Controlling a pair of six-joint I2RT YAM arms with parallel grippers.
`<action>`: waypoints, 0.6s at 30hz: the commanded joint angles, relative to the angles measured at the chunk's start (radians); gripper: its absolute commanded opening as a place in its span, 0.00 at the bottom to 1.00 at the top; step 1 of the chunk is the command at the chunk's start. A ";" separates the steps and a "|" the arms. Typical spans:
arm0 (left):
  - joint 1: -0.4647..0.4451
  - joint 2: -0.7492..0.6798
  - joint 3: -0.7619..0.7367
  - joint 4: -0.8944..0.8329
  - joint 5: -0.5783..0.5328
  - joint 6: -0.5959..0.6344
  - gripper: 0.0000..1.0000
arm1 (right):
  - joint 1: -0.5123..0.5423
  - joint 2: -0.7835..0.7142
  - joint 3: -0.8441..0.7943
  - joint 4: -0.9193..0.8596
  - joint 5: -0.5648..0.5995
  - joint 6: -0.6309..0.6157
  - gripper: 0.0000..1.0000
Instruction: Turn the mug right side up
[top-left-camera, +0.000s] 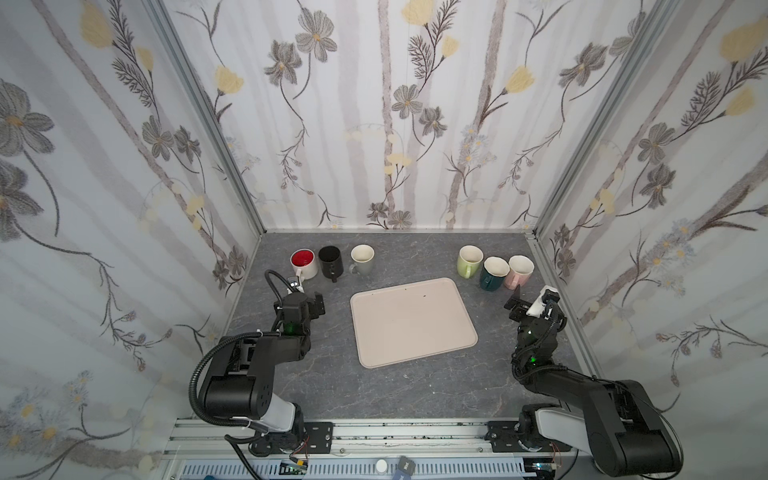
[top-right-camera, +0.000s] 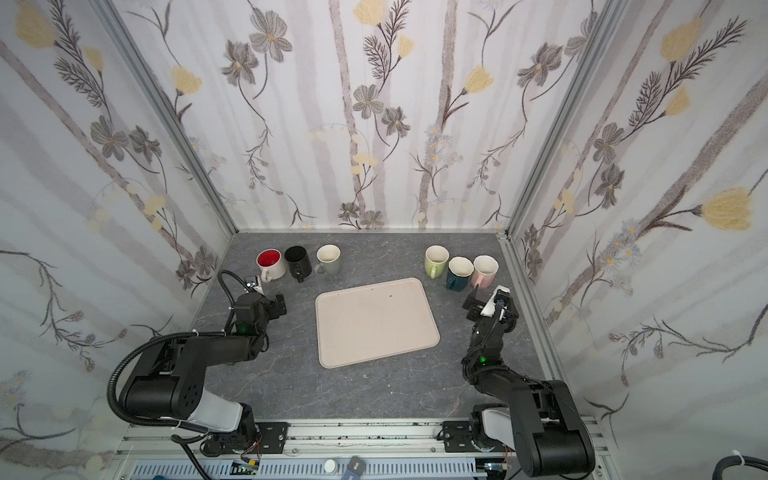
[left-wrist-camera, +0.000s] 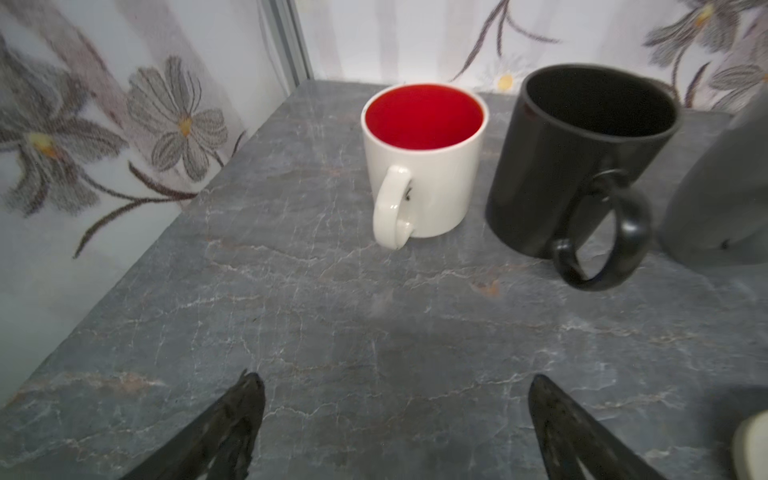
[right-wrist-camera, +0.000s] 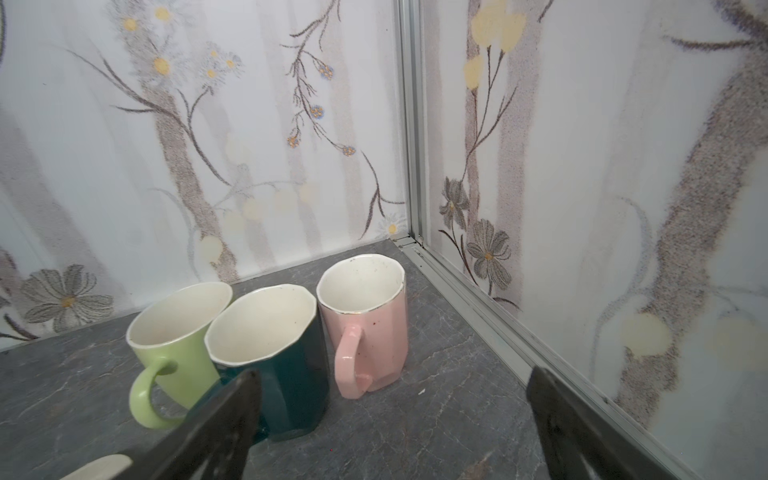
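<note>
Several mugs stand mouth up along the back of the grey table. On the left are a white mug with a red inside (top-left-camera: 304, 263) (left-wrist-camera: 422, 166), a black mug (top-left-camera: 331, 261) (left-wrist-camera: 582, 166) and a grey mug (top-left-camera: 362, 259). On the right are a green mug (top-left-camera: 469, 260) (right-wrist-camera: 174, 345), a teal mug (top-left-camera: 494, 273) (right-wrist-camera: 270, 349) and a pink mug (top-left-camera: 519, 271) (right-wrist-camera: 365, 324). My left gripper (top-left-camera: 318, 305) (left-wrist-camera: 395, 380) is open and empty, short of the white and black mugs. My right gripper (top-left-camera: 515, 301) (right-wrist-camera: 395, 374) is open and empty, just short of the pink mug.
A beige tray (top-left-camera: 411, 322) lies flat in the middle of the table with nothing on it. Flowered walls close in the back and both sides. The right wall's metal rail (right-wrist-camera: 478, 316) runs close beside the right gripper.
</note>
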 joint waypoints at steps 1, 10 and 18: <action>0.020 0.011 0.005 0.092 0.075 -0.031 1.00 | -0.001 0.017 0.040 0.045 -0.036 -0.014 1.00; 0.027 0.017 0.003 0.098 0.111 -0.025 1.00 | 0.000 0.105 0.017 0.177 -0.156 -0.070 1.00; 0.015 0.040 -0.005 0.133 0.174 0.014 1.00 | -0.001 0.110 -0.001 0.217 -0.147 -0.070 1.00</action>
